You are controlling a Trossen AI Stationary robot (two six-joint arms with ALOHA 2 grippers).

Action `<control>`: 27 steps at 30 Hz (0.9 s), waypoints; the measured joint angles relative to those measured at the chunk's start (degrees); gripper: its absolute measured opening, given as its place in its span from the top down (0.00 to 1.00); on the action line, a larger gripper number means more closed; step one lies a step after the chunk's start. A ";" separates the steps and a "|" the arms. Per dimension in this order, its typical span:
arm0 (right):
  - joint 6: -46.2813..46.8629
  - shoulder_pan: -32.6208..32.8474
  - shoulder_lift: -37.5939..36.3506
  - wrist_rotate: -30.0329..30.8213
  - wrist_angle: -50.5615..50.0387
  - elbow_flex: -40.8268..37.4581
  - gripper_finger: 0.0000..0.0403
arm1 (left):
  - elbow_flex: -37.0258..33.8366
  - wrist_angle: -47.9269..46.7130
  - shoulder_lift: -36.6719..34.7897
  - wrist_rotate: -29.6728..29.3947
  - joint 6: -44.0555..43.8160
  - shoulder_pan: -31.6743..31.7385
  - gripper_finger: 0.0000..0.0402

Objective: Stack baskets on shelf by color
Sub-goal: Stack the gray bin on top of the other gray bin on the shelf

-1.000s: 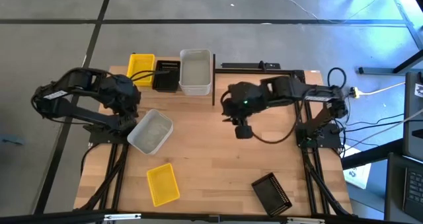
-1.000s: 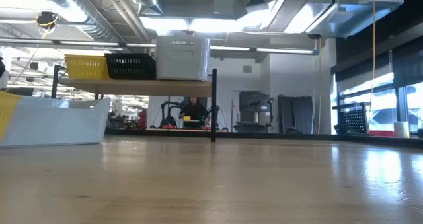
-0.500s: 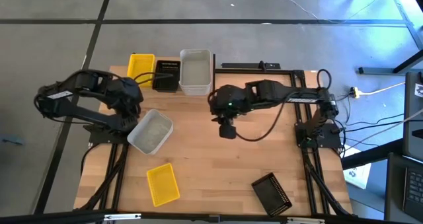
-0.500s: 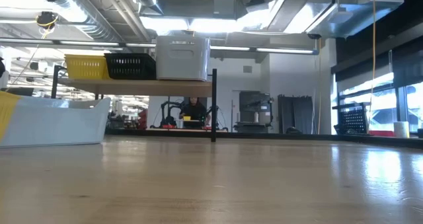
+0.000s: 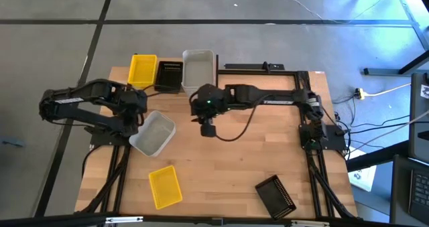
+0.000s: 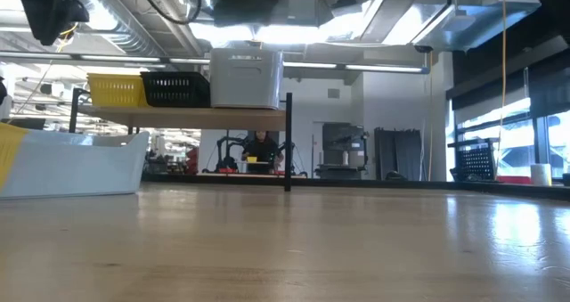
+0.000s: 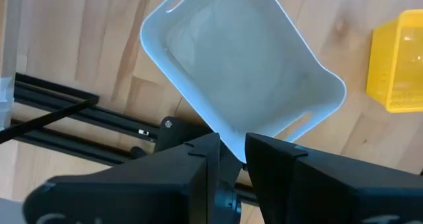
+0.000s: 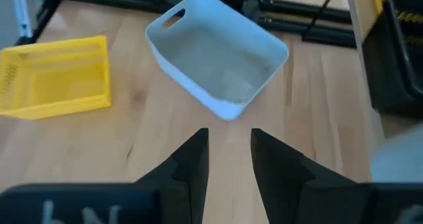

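Observation:
A white basket [image 5: 153, 133] rests on its bottom on the table's left part, also seen in the left wrist view [image 7: 238, 65] and the right wrist view [image 8: 215, 55]. My left gripper [image 7: 231, 159] hangs open just above its left rim, pointing down; I see no touch. My right gripper [image 8: 230, 151] is open over the table's middle, slanting down toward the same basket. The shelf [image 6: 178, 117] at the far left carries a yellow basket [image 5: 142, 69], a black one [image 5: 169, 76] and a white one [image 5: 199, 71] side by side.
A yellow basket [image 5: 164, 185] lies near the front edge, left of centre, and a black basket [image 5: 276, 195] at the front right. The shelf's black frame rails [image 5: 263, 67] run along the far edge. Bare wood lies between the arms [image 5: 248, 160].
My right gripper has swung toward the table's left and sunk, drawing closer to the white basket on the table. My left gripper has come down toward that basket's rim and now shows at the top of the low view. No basket has moved.

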 joint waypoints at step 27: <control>-28.29 0.39 19.52 -10.33 26.20 0.00 0.72 | 0.02 0.44 -9.88 -0.69 -0.10 0.00 0.84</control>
